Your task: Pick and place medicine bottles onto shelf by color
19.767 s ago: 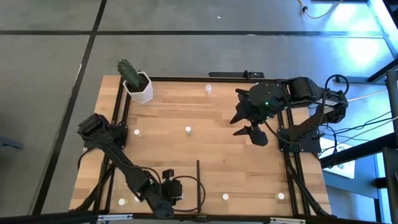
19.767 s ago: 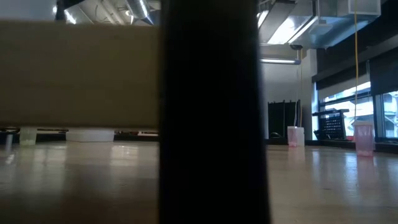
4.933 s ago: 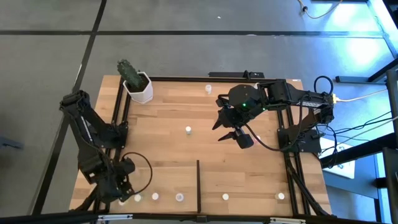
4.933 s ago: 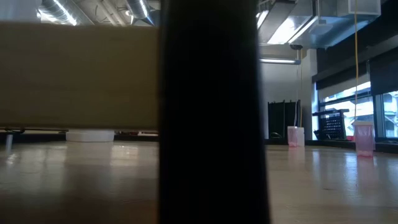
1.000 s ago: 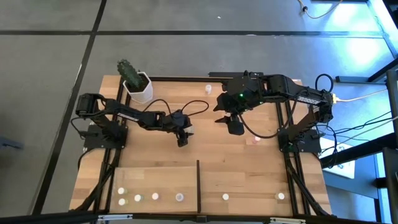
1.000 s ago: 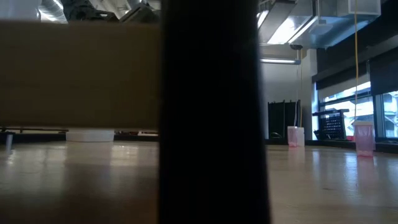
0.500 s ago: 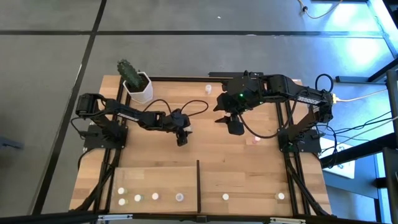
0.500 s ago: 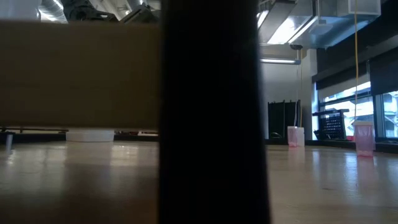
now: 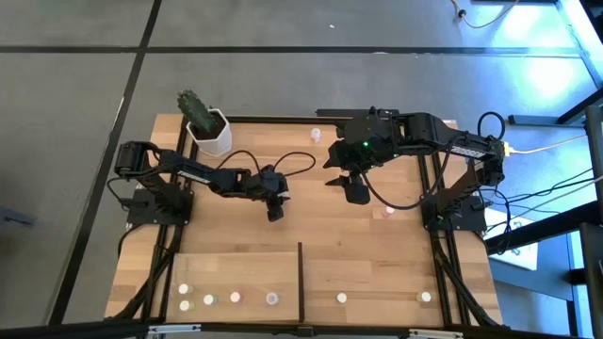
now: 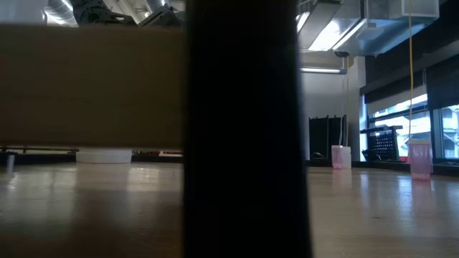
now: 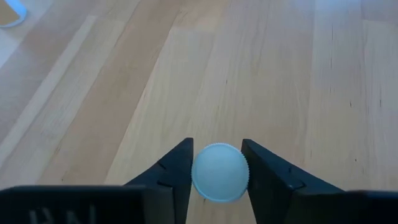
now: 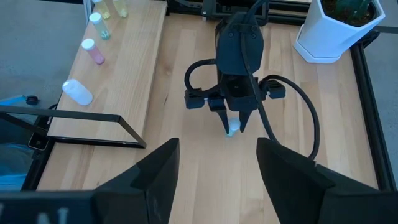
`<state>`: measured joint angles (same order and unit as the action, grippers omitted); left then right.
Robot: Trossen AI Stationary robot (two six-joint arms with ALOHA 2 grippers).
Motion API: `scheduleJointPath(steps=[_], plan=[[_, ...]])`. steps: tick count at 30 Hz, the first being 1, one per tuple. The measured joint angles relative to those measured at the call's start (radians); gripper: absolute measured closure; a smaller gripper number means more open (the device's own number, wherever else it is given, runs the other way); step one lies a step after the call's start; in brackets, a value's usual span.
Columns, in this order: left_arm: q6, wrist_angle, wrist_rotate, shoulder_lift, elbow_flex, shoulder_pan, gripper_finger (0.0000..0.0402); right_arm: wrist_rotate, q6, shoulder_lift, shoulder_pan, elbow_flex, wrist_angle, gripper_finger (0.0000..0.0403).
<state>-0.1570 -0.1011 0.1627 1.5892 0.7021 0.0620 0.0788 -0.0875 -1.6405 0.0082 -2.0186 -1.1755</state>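
**Bottle clasped mid-table by the left gripper**

The bottle shows us a round, pale bluish-white cap with a finely ribbed edge; its body is hidden beneath the cap. It stands on the table toward the cactus pot side of the shelf, well apart from it. We see the left gripper down over it, one dark finger touching each side of the cap, so it is grasping the bottle. In the right wrist view the same bottle appears as a small white tip between those fingers.

The right gripper hangs near the bottle, on the side away from the cactus pot, its fingers spread with nothing between them.

On the shelf we count a row of bottles, among them a pink one and a white one standing upright.
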Motion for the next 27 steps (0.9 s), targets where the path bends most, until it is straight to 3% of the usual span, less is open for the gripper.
scheduleJointPath(steps=[12, 18, 22, 27], plan=[[-0.052, 0.005, -0.023, -0.006, 0.0, -0.01, 0.0302, 0.0, 0.0, 0.0, 0.0, 0.0, 0.0, 0.0187], [-0.054, 0.039, -0.024, -0.098, 0.0, -0.037, 0.0303, 0.0, 0.0, 0.0, 0.0, 0.0, 0.0, 0.0187], [-0.079, 0.146, 0.013, -0.204, 0.006, -0.078, 0.0303, 0.0, 0.0, 0.0, 0.0, 0.0, 0.0, 0.0187], [-0.155, 0.418, 0.102, -0.324, 0.078, -0.169, 0.0303, 0.0, 0.0, 0.0, 0.0, 0.0, 0.001, 0.0187]])
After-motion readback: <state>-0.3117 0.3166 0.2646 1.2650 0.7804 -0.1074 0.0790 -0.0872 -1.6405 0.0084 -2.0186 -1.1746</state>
